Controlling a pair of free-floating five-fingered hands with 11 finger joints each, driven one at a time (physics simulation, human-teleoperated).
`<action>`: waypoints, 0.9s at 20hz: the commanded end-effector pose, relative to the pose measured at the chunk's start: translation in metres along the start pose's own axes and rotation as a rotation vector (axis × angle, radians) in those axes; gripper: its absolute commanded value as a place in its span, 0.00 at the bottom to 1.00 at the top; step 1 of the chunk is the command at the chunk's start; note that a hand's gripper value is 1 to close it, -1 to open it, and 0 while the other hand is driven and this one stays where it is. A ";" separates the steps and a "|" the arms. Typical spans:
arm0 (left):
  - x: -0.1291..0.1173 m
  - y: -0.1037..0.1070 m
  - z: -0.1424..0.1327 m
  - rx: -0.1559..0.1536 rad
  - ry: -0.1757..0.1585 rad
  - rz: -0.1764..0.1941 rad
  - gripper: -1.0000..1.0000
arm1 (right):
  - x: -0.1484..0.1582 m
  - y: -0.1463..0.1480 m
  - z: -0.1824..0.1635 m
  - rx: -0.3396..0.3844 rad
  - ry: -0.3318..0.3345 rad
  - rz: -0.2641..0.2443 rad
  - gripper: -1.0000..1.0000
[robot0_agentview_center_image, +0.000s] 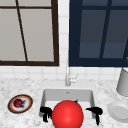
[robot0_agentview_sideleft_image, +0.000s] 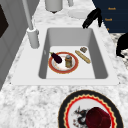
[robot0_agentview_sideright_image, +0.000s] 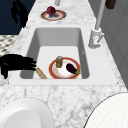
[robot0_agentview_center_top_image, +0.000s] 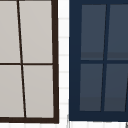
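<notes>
In the front view the left hand (robot0_agentview_center_image: 45, 111) hangs over the near left rim of the sink (robot0_agentview_center_image: 47, 95), fingers drooping downward and loosely relaxed, holding nothing. The right hand (robot0_agentview_center_image: 95, 111) hovers over the near right rim, its fingers likewise hanging slack and empty. Between them a large red ball (robot0_agentview_center_image: 67, 114) sits close to the camera and hides much of the basin. The right side view shows the right hand (robot0_agentview_sideright_image: 15, 63) at the sink's near edge, fingers stretched out toward the basin and just above a breadstick (robot0_agentview_sideright_image: 41, 73) lying on the sink floor; the left hand (robot0_agentview_sideright_image: 18, 12) floats farther off, past the sink's far end. Inside the basin a red-rimmed plate (robot0_agentview_sideleft_image: 53, 69) carries an eggplant (robot0_agentview_sideleft_image: 56, 57) and a small jar (robot0_agentview_sideleft_image: 68, 61) standing upright beside it; the breadstick (robot0_agentview_sideleft_image: 82, 56) lies just to one side of the plate, with a small brown lump (robot0_agentview_sideleft_image: 83, 49) near its end. The faucet (robot0_agentview_center_image: 68, 76) rises behind the sink. On the counter (robot0_agentview_center_image: 15, 87) to the left, a patterned plate (robot0_agentview_center_image: 13, 108) holds a dark red fruit (robot0_agentview_center_image: 18, 102); to the right lie a white plate (robot0_agentview_center_image: 118, 111) and a grey canister (robot0_agentview_center_image: 123, 82).
</notes>
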 end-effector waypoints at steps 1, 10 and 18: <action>0.000 0.000 0.000 0.000 0.000 0.000 0.50 | -0.002 -0.015 -0.028 -0.033 0.031 0.057 0.00; 0.000 0.000 0.000 0.000 0.000 0.000 0.50 | 0.002 -0.030 -0.087 0.086 0.127 0.115 0.00; 0.000 0.000 0.000 0.000 0.000 0.000 0.50 | 0.015 -0.043 -0.109 0.114 0.207 0.177 0.00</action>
